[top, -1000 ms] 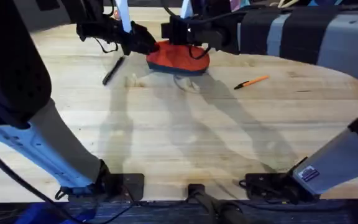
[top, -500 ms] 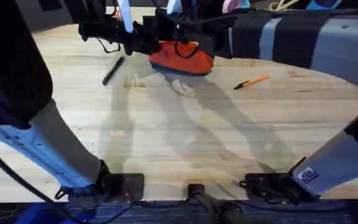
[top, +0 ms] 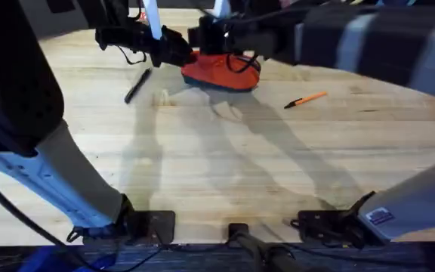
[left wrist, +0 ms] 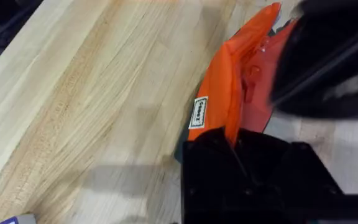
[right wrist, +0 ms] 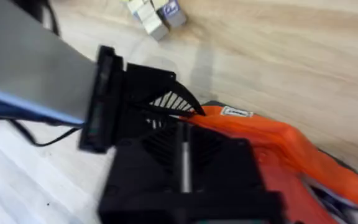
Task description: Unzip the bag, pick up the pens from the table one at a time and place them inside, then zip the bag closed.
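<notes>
The orange bag [top: 222, 70] lies at the far middle of the table [top: 225, 166], lifted a little at its left end. My left gripper [top: 178, 53] is shut on that end; in the left wrist view its fingers [left wrist: 211, 155] pinch the orange fabric [left wrist: 229, 93]. My right gripper [top: 216, 38] hangs right over the bag, with its fingers pressed together on the bag's top [right wrist: 260, 134]; what they pinch is hidden. The black pen [top: 137, 85] lies left of the bag. The orange pen [top: 306, 99] lies to its right.
A few small pale blocks [right wrist: 152, 10] lie on the table beyond the bag, toward the far left. Both arms cross the far part of the table. The near half of the tabletop is bare wood.
The right gripper shifted left over the bag and came back right. The bag wobbled and moved slightly right with it. The left gripper kept its hold, and the pens stayed put.
</notes>
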Robot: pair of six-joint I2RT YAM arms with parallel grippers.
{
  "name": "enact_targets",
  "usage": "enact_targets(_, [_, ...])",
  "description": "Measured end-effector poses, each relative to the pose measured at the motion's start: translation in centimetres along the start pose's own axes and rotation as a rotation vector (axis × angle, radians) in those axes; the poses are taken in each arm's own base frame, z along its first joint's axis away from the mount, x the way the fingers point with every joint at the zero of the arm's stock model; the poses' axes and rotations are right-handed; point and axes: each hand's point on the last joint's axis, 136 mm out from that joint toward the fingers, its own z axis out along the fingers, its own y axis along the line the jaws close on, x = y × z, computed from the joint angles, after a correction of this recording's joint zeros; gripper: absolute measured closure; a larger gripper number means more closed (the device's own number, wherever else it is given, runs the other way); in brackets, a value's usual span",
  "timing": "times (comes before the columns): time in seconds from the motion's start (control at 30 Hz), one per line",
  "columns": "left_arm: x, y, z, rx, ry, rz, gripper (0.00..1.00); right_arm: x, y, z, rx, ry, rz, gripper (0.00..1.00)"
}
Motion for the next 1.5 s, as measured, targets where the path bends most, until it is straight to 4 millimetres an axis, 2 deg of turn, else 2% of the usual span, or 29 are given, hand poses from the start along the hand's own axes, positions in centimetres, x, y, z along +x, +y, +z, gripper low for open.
enact_targets(0.03, [0.0,0.0,0.0,0.0,0.0,0.0,0.959,-0.5,0.0,-1.0,0.012,-0.01,-0.002,0.901])
enact_targets(0.2, [0.0,0.0,0.0,0.0,0.0,0.0,0.959,-2.4,0.5,-6.2,0.045,-0.05,-0.017,0.169])
enact_targets(0.23, [0.0,0.0,0.0,0.0,0.0,0.0,0.959,-2.5,0.5,-6.9,0.051,-0.048,-0.022,0.053])
enact_targets(0.27, [0.0,0.0,0.0,0.0,0.0,0.0,0.959,-2.5,0.6,-7.6,0.056,-0.046,-0.023,0.018])
enact_targets(0.53, [0.1,-0.1,0.0,0.005,0.002,-0.007,0.959,-0.8,0.0,-10.7,0.099,0.026,0.044,0.005])
enact_targets(0.73, [0.2,-0.4,0.0,0.015,0.005,-0.021,0.959,2.4,-1.3,-11.4,0.172,0.139,0.24,0.005])
enact_targets(0.83, [0.2,-0.4,0.0,0.015,0.005,-0.021,0.959,3.0,-1.6,-11.6,0.211,0.148,0.303,0.004])
enact_targets(1.1, [0.2,-0.4,0.0,0.015,0.005,-0.02,0.959,3.2,-1.4,-11.8,0.303,0.086,0.308,0.004])
enact_targets(1.5, [0.2,-0.4,0.0,0.015,0.005,-0.02,0.959,3.1,-1.5,-11.8,0.317,0.071,0.314,0.004])
